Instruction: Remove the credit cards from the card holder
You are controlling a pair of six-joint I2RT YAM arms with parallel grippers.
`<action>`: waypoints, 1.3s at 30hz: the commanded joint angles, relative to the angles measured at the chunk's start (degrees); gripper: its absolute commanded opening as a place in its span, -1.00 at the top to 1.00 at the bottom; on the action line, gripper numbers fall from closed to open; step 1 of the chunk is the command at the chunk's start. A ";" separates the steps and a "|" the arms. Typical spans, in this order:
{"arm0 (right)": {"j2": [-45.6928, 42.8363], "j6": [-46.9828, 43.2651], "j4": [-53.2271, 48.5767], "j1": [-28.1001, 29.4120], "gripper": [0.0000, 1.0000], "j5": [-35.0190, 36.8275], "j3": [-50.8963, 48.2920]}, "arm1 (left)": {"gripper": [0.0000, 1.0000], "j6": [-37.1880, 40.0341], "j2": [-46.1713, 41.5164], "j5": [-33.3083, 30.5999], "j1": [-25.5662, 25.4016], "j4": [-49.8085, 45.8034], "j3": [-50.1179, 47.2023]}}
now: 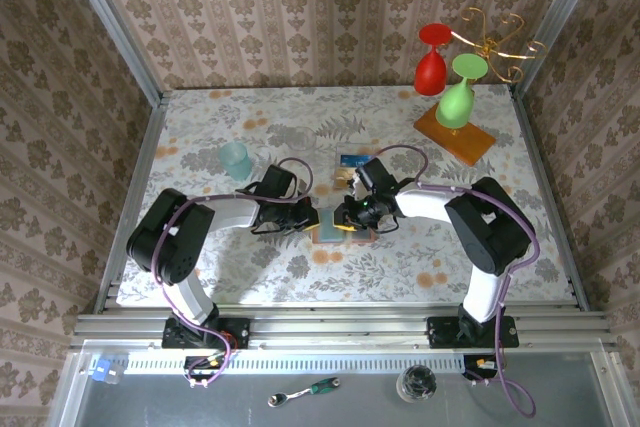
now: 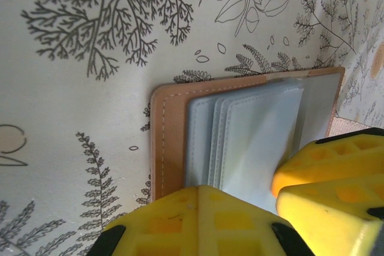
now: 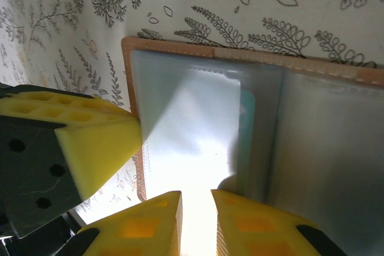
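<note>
So we're mid-extraction here, nowhere near done. The card holder (image 1: pixel 326 237) lies open, inner face up, on the flowery table (image 1: pixel 200 132), right between the two arms. Our left gripper (image 2: pixel 198 199) is closed tight. Its yellow tips sit on the holder's left edge, which reads to us as pinning the thing down rather than grabbing anything. The right gripper (image 3: pixel 196 199) is over one of the grey-blue pocket panels with its jaws narrowed to a slit. Something pale and glary runs up between them, but honestly we can't tell whether that's a card, the pocket flap or just reflection, so we're not calling it a grip. In the right wrist view a teal edge (image 3: pixel 248 121) peeks out from under the panel, so we reckon at least one of the credit cards is in there. From above there's also a blue card (image 1: pixel 355 160) lying flat on the table beyond the holder, apart from it, which looks like one already out. Next move, as we see it: get the right fingertips onto the exposed card edge only, not the sleeve. Then slide it out along the pocket's opening while the left presses down so the holder doesn't drag along.
</note>
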 commanded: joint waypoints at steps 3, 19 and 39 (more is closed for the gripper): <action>-0.34 -1.06 -3.06 -0.32 0.58 2.14 0.73 | 0.94 1.83 0.02 -0.62 0.87 -1.07 -1.61; -1.78 -1.07 -1.64 -1.84 0.59 1.30 -1.48 | 0.85 0.95 -4.76 -0.98 1.71 -0.05 -1.54; -0.80 -0.89 -1.39 -1.86 0.60 0.51 -1.28 | 0.41 -6.83 -0.88 3.38 -1.46 12.26 -3.20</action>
